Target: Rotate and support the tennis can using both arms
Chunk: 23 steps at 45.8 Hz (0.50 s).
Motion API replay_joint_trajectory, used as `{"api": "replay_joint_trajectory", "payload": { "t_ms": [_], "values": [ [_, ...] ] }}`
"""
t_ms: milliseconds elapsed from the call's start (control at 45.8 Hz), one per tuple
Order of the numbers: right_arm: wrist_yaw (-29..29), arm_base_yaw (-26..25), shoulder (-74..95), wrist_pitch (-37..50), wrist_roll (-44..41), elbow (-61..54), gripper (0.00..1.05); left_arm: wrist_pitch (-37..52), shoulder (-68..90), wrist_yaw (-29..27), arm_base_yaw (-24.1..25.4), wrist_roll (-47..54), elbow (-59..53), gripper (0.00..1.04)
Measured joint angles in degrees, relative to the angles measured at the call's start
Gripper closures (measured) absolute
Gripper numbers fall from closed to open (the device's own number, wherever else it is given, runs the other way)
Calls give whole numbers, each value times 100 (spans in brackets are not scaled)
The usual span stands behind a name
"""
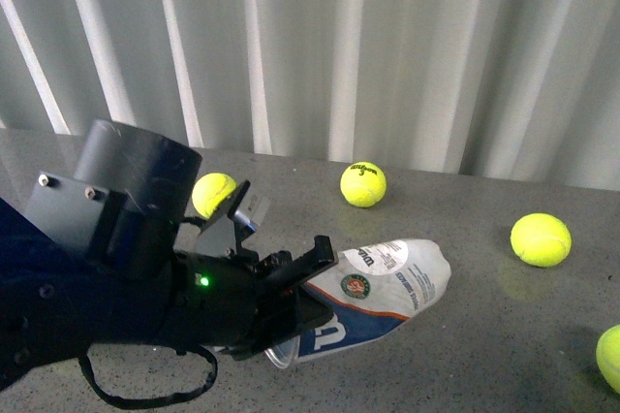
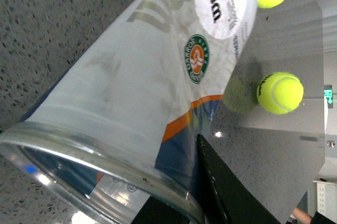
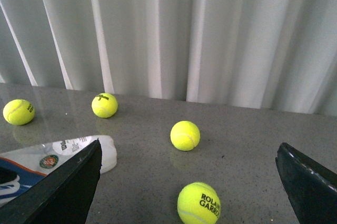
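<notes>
Four balls (image 1: 363, 184) are listed loose on the grey desk (image 1: 465, 335): two toward the far edge, two toward the right edge.

One clear can (image 1: 387, 282) is recorded lying on its side near the middle of the near edge. Its closed end is pointed toward the far right corner and its metal rim (image 2: 100, 179) is turned toward the near edge.

The left gripper (image 1: 305, 295) is clamped on the can just behind the rim, one finger (image 2: 221, 192) pressed against its side. This hold by the open end is judged to be chosen for leverage in turning.

The right gripper (image 3: 188, 154) is spread wide with nothing held, on the right-edge side of the can and apart from it. It is judged to be kept ready for propping the closed end, and no support is yet given.
</notes>
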Motion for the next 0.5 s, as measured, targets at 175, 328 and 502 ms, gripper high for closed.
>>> {"api": "replay_joint_trajectory", "payload": {
  "t_ms": [175,328,502],
  "values": [
    [0,0,0,0,0,0,7,-1263,-885,33,116,1067,37,101],
    [0,0,0,0,0,0,7,-2459,-1545,26,118,2127,238,101],
    [0,-2,0,0,0,0,7,-4282,-2437,-197,-66,4144,894,101]
  ]
}}
